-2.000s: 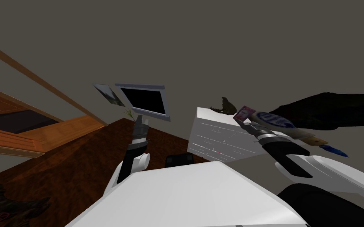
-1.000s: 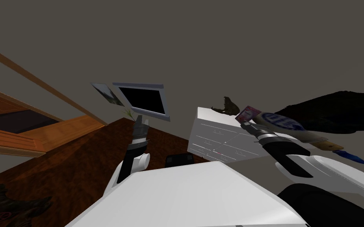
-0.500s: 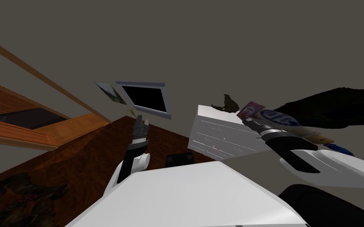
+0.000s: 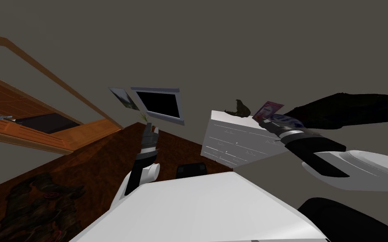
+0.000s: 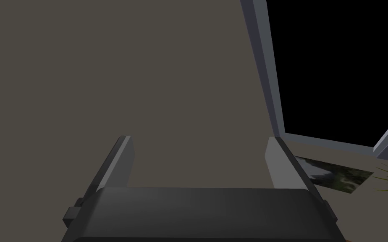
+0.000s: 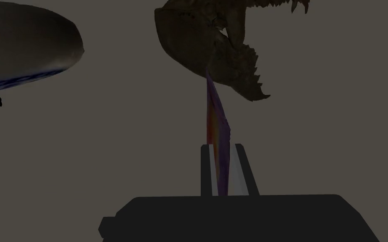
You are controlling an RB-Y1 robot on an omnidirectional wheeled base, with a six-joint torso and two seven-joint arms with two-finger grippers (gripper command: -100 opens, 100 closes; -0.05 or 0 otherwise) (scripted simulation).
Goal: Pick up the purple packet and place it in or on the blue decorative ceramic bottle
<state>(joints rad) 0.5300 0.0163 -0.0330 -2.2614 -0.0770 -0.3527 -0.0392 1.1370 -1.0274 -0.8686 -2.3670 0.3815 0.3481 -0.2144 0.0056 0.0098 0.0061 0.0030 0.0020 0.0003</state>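
Now pinching the purple packet [image 6: 216, 122] edge-on in the narrowly closed right gripper [image 6: 222, 168], at the white dresser [image 4: 235, 143]'s far right corner just beside the blue-patterned bottle [image 4: 287, 119], seemingly for set-down on it, with the left gripper [image 5: 201, 161] spread wide, idle.

the right gripper [image 6: 222, 148] pinches the thin purple packet [image 6: 215, 113], seen edge-on and sticking up out of it. a dark spiky figure [image 6: 205, 46] sits just beyond the packet. the round bottle [image 6: 21, 46] with blue marks is off to one side.
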